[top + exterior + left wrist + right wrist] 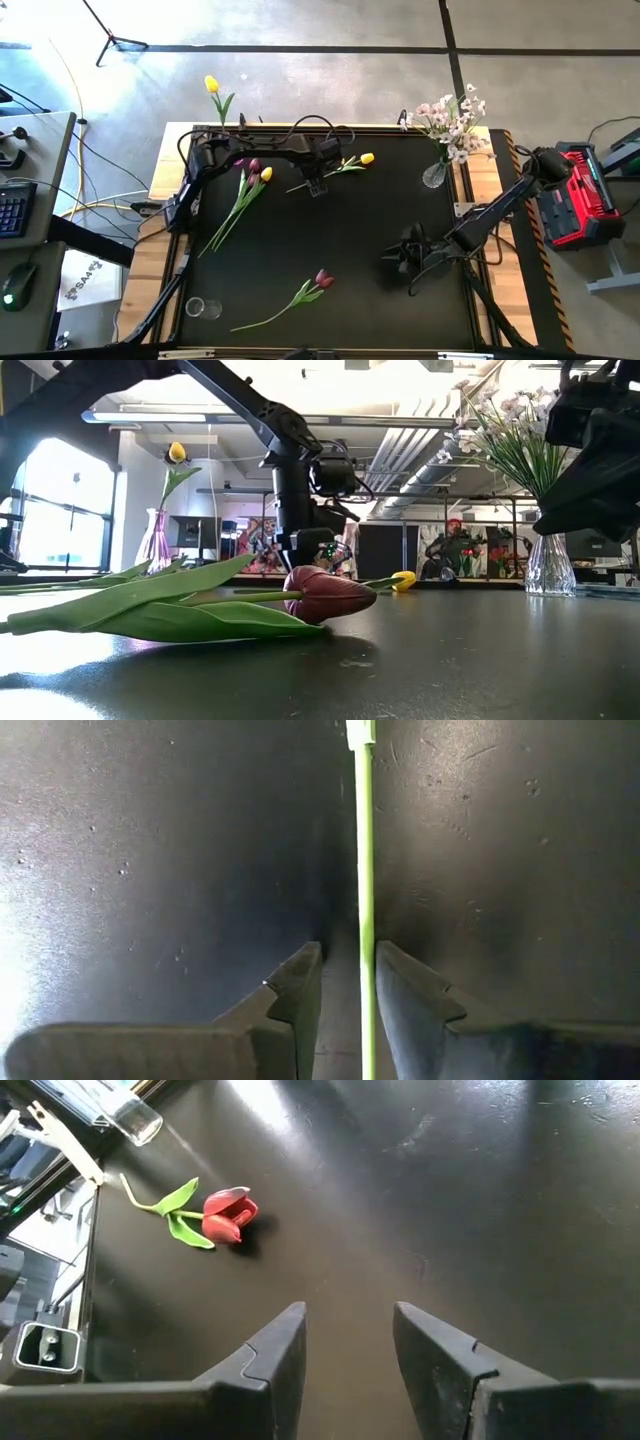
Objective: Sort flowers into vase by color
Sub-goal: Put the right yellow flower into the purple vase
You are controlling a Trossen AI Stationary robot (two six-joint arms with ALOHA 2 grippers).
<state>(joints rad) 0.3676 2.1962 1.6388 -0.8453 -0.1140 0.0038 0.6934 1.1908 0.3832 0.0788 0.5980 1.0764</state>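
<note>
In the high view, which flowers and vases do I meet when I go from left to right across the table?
Empty glass vase → yellow tulip in its vase → loose tulip bunch → dark red tulip → yellow tulip whose stem the left gripper straddles → pink-white blossoms in a glass vase.
</note>
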